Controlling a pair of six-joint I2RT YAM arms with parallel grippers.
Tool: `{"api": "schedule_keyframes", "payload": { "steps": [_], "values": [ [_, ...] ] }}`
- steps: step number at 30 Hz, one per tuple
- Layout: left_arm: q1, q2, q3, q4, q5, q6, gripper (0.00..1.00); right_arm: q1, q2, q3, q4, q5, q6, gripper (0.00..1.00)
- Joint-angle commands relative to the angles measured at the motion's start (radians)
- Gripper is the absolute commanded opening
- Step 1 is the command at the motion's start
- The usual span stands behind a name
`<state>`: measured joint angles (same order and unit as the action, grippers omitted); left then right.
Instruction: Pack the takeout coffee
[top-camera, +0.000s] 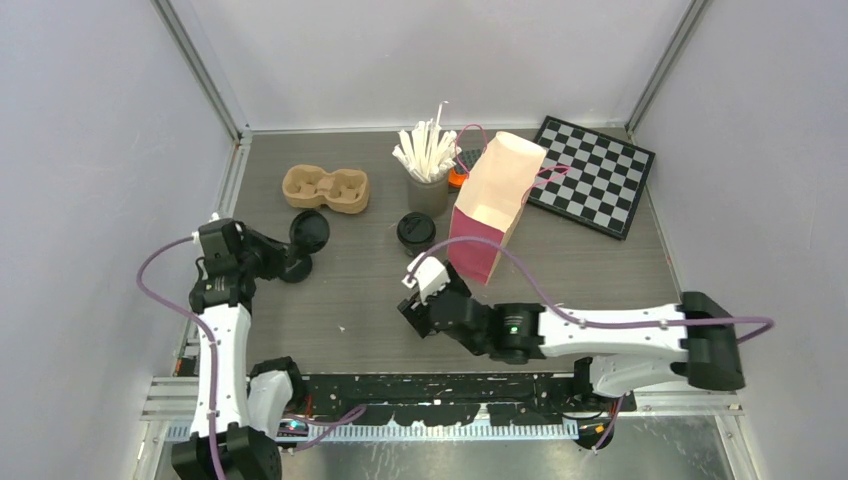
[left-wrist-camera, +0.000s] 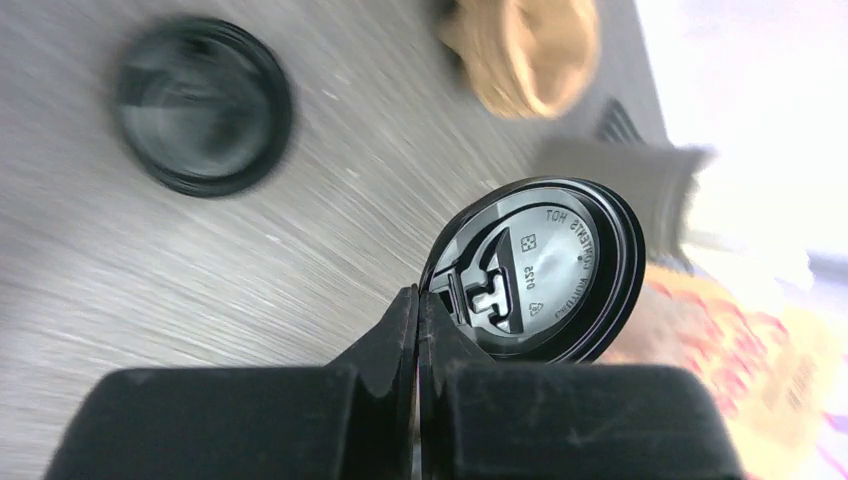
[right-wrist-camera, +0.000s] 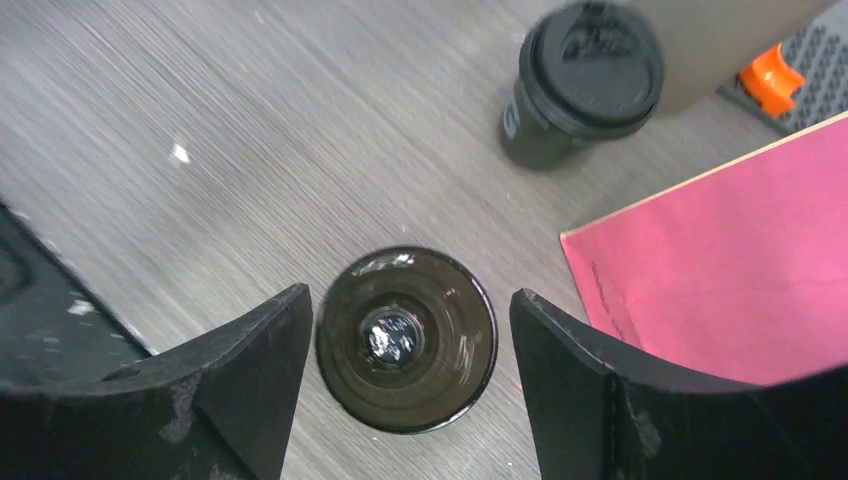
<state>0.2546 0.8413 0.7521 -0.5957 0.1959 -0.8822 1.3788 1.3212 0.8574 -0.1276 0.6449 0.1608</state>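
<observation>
Open cup (right-wrist-camera: 405, 340) upright on the table (top-camera: 340, 300), lidless, framed between the spread jaws of the right gripper (right-wrist-camera: 410, 300), neither jaw touching it, so released and holding nothing. Lid (left-wrist-camera: 535, 270) off the cup and well apart on the left side, up on edge, pinched at its rim by the left gripper (left-wrist-camera: 418, 310), clenched tight. Lidded cup (top-camera: 416, 230) upright further back, just beside the pink bag (top-camera: 490, 215), with the grey cup (top-camera: 428, 190) of white sticks behind it and the pulp tray (top-camera: 325, 188) off to the left. Judged stage: capping not yet done, nothing in tray or bag. Risks: lid swivelling or slipping out of so thin a rim pinch; lid landing crooked and pressing one side down, tipping an unbraced cup; right jaws closing off-centre and shoving or crushing the soft paper wall; spill if filled. Hard to make out: open cup hidden under the right gripper in the top view; shiny patch at its bottom - liquid or bare base, cannot tell; left wrist view smeared, with a dark round blur at upper left not identifiable; bag interior out of sight.
</observation>
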Motion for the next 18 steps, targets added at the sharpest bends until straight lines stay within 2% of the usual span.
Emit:
{"api": "schedule_keyframes", "payload": {
  "steps": [1,3,6,9,12,14,18],
  "values": [
    [-0.014,-0.048,-0.011,0.069,0.423,-0.034,0.00,-0.001,-0.187,-0.016,0.102,-0.085,-0.031,0.77],
    [-0.025,-0.067,-0.049,0.154,0.608,-0.097,0.00,-0.002,-0.256,-0.025,0.116,-0.126,-0.020,0.77],
    [-0.068,-0.114,-0.117,0.298,0.752,-0.217,0.00,-0.002,-0.318,-0.037,0.162,-0.179,-0.037,0.77],
    [-0.139,-0.178,-0.166,0.394,0.810,-0.314,0.00,-0.002,-0.363,-0.104,0.298,-0.340,-0.166,0.82],
    [-0.214,-0.195,-0.190,0.474,0.875,-0.379,0.00,0.000,-0.396,-0.198,0.470,-0.428,-0.334,0.83],
    [-0.244,-0.185,-0.193,0.497,0.924,-0.394,0.00,0.002,-0.414,-0.232,0.528,-0.446,-0.429,0.85],
    [-0.304,-0.162,-0.202,0.523,0.980,-0.421,0.00,0.002,-0.430,-0.293,0.651,-0.388,-0.587,0.90]
  ]
}}
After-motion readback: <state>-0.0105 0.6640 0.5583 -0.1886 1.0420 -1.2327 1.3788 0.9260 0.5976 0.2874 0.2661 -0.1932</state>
